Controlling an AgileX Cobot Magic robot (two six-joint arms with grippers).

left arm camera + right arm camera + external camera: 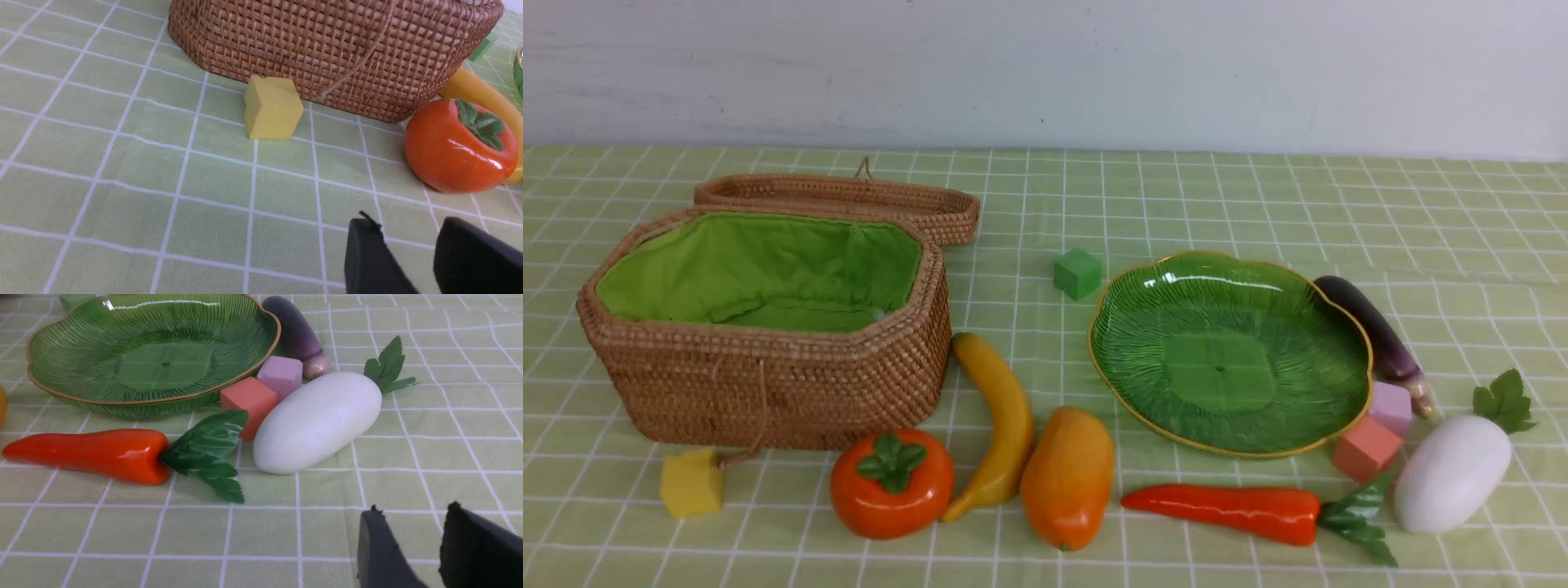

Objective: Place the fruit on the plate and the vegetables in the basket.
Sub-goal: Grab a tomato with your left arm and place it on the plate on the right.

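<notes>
The open wicker basket [768,327], green-lined, stands at the left with its lid [841,200] behind it. The persimmon [892,482], banana [1001,420] and mango [1067,476] lie in front, right of the basket. The green plate [1229,351] is empty. The carrot [1225,510], white radish [1454,469] and eggplant [1376,335] lie around it. Neither arm shows in the front view. My left gripper [408,228] is open and empty over the cloth, near the persimmon [457,149]. My right gripper [412,512] is open and empty, a little short of the radish [318,422].
Small cubes lie about: yellow [691,482] by the basket's front, green [1078,273] left of the plate, pink [1390,406] and salmon [1366,447] between plate and radish. The checked green cloth covers the table up to a white wall.
</notes>
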